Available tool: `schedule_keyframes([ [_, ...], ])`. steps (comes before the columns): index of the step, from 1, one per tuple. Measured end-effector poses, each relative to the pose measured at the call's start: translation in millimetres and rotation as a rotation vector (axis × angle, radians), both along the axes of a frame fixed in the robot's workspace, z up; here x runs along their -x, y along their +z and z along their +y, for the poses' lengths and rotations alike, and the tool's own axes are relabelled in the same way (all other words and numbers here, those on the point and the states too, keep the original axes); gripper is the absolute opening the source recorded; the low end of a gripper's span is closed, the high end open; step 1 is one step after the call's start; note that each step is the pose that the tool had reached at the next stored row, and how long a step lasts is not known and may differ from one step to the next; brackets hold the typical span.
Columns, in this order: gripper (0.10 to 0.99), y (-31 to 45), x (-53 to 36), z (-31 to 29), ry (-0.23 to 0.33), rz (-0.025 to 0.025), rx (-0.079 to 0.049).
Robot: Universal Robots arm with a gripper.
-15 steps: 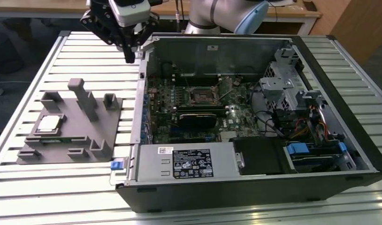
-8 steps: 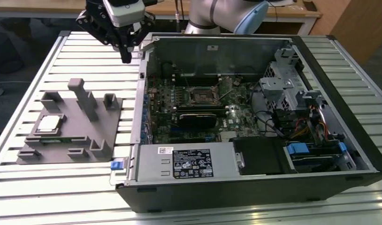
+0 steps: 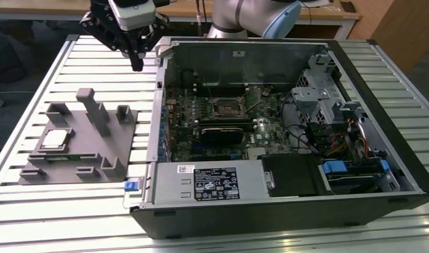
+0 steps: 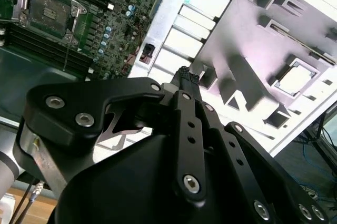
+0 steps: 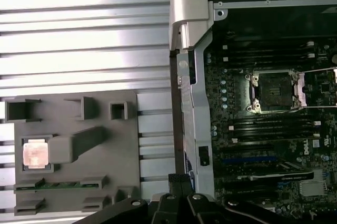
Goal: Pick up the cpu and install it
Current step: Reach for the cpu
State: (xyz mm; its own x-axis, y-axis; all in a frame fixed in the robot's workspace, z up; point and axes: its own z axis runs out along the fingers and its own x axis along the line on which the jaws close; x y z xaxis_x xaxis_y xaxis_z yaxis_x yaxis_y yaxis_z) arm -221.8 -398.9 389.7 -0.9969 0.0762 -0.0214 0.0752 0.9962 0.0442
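One cpu (image 3: 54,138), one grey fixture (image 3: 88,143), one memory stick (image 5: 60,184), one computer case (image 3: 285,213), one socket (image 3: 225,108).

The exterior view looks down obliquely, from well back, over the slatted silver metal table (image 3: 60,68). The first wrist view faces straight down. The second wrist view looks aslant, nearer, past the black metal gripper (image 4: 184,76). Both wrist views share the grey moulded fixture (image 5: 121,150) (image 4: 237,29) and the square metal-framed motherboard socket (image 5: 274,91) (image 4: 47,10).
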Motion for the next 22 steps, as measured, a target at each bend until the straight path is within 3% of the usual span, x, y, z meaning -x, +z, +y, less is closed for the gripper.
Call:
schedule_keyframes([
  [22, 0.106, -0.7, 19.6, 0.0, 0.000, 0.0000, 0.000],
])
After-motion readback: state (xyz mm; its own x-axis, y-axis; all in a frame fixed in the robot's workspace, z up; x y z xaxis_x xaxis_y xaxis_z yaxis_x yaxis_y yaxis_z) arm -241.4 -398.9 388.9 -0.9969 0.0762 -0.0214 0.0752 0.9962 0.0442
